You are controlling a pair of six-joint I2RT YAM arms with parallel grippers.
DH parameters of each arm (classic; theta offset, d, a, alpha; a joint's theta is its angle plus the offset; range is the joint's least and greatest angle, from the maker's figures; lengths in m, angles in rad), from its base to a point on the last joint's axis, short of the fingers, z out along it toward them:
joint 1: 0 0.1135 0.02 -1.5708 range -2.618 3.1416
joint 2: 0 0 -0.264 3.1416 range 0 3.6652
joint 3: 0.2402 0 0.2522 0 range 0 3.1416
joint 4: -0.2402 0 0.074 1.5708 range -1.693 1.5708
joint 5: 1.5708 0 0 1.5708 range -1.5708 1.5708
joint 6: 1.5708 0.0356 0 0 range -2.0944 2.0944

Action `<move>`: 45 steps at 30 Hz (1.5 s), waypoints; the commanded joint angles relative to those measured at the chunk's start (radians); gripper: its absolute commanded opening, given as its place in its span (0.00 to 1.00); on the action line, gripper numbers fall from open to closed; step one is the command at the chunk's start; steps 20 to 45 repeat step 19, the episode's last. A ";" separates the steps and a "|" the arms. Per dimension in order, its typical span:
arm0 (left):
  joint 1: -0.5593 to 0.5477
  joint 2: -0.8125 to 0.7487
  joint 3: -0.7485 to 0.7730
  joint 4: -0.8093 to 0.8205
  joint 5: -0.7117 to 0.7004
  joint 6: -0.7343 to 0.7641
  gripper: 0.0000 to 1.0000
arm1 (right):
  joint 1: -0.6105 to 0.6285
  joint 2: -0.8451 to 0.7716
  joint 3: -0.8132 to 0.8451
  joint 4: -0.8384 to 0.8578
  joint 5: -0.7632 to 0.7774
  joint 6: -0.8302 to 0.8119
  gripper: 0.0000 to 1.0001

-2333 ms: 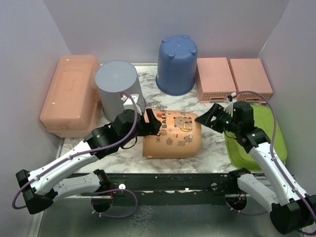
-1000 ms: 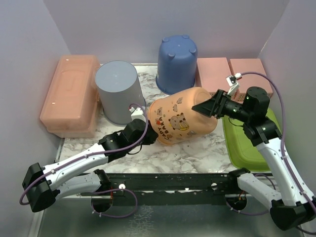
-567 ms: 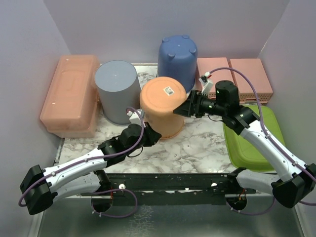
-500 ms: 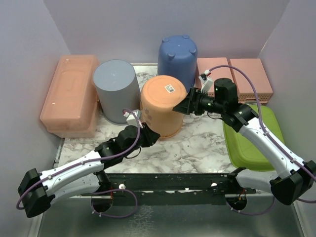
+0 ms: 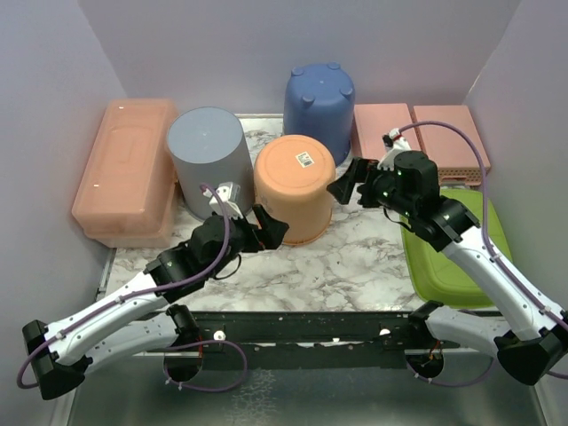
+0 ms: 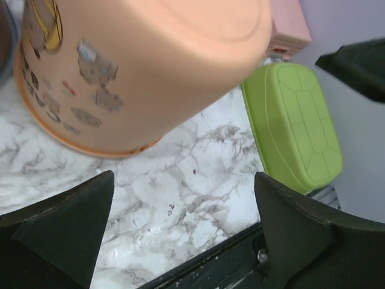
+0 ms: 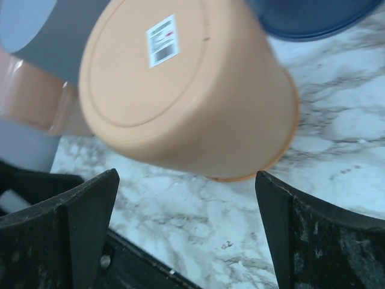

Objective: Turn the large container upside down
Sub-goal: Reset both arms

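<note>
Container (image 5: 294,186) sits inverted just ahead of fingers (image 6: 60,223); left gripper (image 6: 183,177) and right gripper (image 7: 186,174) gape wide, empty; retract straight, avoid nudging.

A: Light?
B: Bright, even, from overhead; soft shadow round the base of the orange container (image 5: 294,186).
A: Focus?
B: Top view sharp. Wrist views: near fingers (image 6: 60,235) dark, soft-edged; blue bucket (image 7: 313,13) blurred.

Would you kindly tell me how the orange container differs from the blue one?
The orange container carries cartoon prints and a barcode sticker on its base; the blue container is plain, with bumps on its base. The orange one stands in front, the blue behind it. Both stand mouth-down.
</note>
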 commanded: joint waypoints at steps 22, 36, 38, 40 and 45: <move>-0.004 0.469 0.745 -0.381 -0.513 0.300 0.99 | -0.125 -0.117 -0.080 -0.048 0.458 -0.036 1.00; -0.004 0.469 0.745 -0.381 -0.513 0.300 0.99 | -0.125 -0.117 -0.080 -0.048 0.458 -0.036 1.00; -0.004 0.469 0.745 -0.381 -0.513 0.300 0.99 | -0.125 -0.117 -0.080 -0.048 0.458 -0.036 1.00; -0.004 0.469 0.745 -0.381 -0.513 0.300 0.99 | -0.125 -0.117 -0.080 -0.048 0.458 -0.036 1.00; -0.004 0.469 0.745 -0.381 -0.513 0.300 0.99 | -0.125 -0.117 -0.080 -0.048 0.458 -0.036 1.00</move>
